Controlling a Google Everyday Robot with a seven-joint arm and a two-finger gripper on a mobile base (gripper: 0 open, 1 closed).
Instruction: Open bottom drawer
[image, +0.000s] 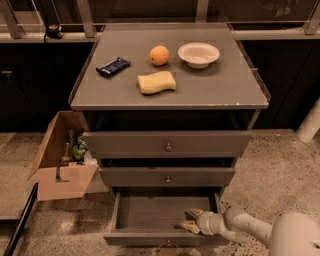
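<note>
cabinet (225, 85) of three grey drawers stands on a speckled floor (280, 165), its bottom drawer (145, 238) pulled out at floor level, grey inside showing. the robot's gripper (191, 220) reaches in at the drawer's right front corner, fingers (193, 213) spread apart, clasping nothing. bowl (198, 54), sponge (156, 82) and orange (159, 55) sit on top.

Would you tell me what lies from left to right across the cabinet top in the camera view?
Dark snack packet → yellow sponge → white bowl. The gripper is lower down, inside the open bottom drawer, near its right front.
</note>
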